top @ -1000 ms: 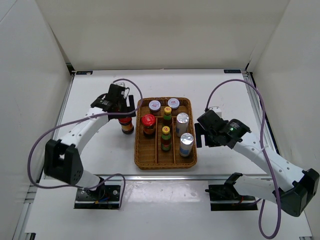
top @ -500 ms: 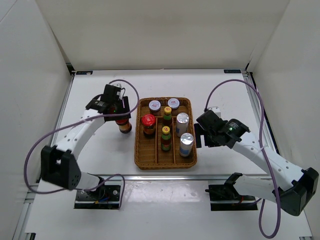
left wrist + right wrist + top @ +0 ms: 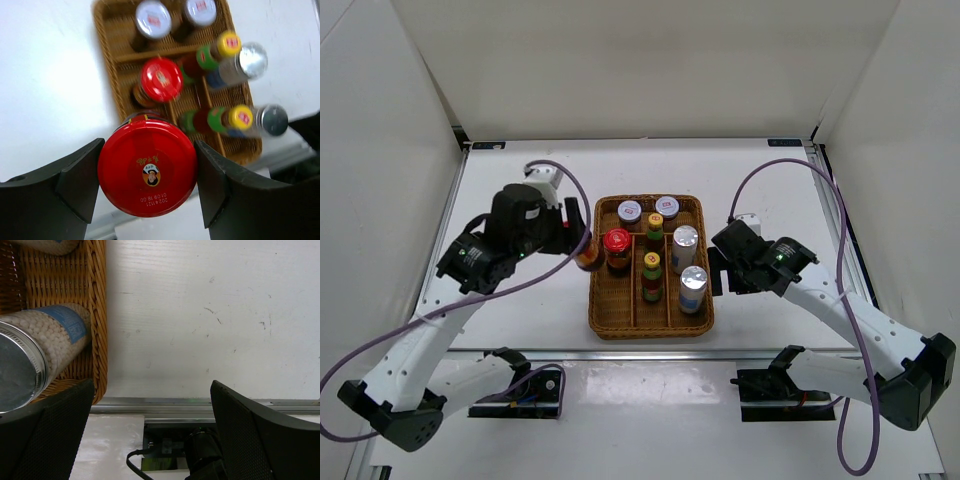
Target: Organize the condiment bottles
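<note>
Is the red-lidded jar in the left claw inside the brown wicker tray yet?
Not yet: the left gripper holds the red-lidded jar at the left rim of the wicker tray, in no compartment.

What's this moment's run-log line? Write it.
left gripper: shut on red-lidded jar by tray rim | right gripper: open | tray: seven bottles

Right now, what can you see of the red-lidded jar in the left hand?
The jar has a glossy round red lid, metal by its look, with a small portrait logo and printed digits; little of its dark body shows. The left hand is shut on it, one black finger against each side of the lid. It appears lifted, at the wicker tray's left rim, next to the matching jar inside. Nothing else touches it visibly.
</note>
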